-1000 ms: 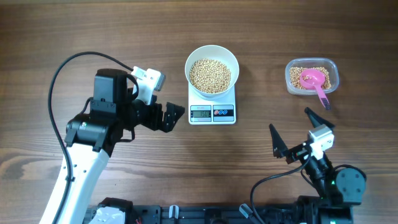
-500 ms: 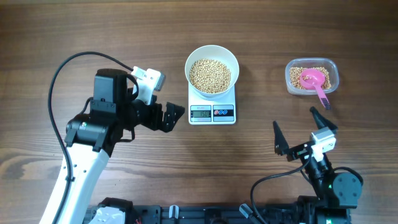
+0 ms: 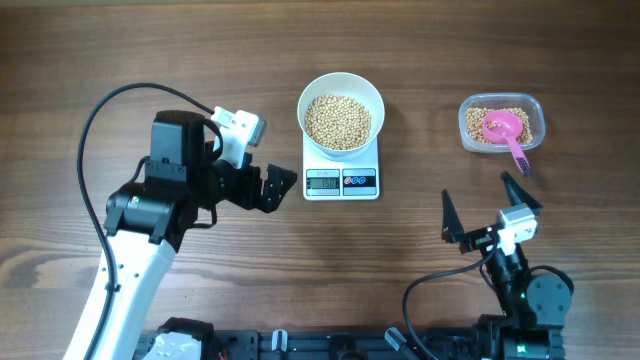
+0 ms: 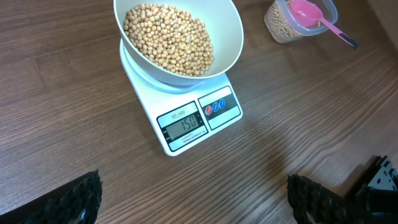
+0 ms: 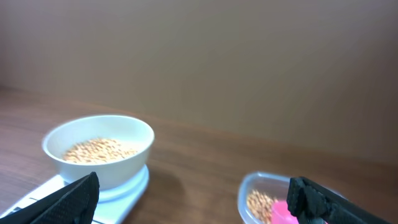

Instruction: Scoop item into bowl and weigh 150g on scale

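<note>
The white bowl (image 3: 341,79) holds a heap of beige beans (image 3: 338,120) and stands on the white scale (image 3: 341,183). In the left wrist view the scale (image 4: 193,124) shows 150 on its display, under the bowl (image 4: 227,43) of beans (image 4: 168,40). My left gripper (image 3: 283,188) hovers just left of the scale, open and empty (image 4: 193,199). My right gripper (image 3: 476,190) is near the front right, open and empty, facing the bowl (image 5: 99,163) and tub (image 5: 255,193).
A clear plastic tub (image 3: 540,120) at the back right holds more beans and a pink scoop (image 3: 503,127), whose handle sticks out over the front rim. The tub and scoop (image 4: 308,11) also show in the left wrist view.
The right gripper has moved down a little and slightly to the right. The left arm, bowl and scale have not moved.
</note>
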`<move>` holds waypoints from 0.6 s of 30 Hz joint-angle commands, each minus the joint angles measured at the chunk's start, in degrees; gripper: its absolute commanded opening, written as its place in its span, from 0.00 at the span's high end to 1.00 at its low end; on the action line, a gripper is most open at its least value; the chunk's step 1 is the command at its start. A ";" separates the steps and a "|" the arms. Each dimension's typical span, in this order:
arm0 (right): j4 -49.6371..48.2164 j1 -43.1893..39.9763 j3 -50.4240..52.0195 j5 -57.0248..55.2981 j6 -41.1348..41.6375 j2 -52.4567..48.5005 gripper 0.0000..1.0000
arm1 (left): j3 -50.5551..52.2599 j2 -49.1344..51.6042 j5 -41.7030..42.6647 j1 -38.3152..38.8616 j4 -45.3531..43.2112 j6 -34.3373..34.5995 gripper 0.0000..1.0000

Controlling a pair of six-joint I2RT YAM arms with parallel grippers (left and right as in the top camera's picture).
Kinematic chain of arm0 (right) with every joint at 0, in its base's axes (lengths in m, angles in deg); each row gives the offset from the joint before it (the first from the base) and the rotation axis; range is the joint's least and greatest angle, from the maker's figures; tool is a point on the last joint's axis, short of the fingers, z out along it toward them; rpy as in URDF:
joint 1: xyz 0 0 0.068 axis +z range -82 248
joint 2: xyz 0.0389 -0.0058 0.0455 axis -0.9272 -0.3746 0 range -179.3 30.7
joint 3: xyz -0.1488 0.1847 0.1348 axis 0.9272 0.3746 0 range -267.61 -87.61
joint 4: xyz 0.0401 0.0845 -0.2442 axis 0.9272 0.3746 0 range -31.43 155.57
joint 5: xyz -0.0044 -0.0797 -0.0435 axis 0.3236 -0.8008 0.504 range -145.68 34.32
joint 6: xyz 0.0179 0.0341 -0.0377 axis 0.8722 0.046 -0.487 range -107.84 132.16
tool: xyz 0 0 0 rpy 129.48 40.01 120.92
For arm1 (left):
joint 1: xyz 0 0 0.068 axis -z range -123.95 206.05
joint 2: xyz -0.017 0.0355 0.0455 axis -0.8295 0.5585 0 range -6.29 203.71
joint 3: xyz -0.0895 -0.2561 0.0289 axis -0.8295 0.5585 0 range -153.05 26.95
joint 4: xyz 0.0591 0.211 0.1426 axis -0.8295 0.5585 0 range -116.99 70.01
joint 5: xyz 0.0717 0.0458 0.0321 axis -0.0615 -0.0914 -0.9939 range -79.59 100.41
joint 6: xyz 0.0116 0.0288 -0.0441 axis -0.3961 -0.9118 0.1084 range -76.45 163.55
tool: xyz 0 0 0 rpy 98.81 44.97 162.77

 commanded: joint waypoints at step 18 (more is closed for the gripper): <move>4.87 0.26 0.09 -13.97 0.96 0.90 0.00 | 0.02 0.26 0.87 -0.37 -0.15 0.37 0.00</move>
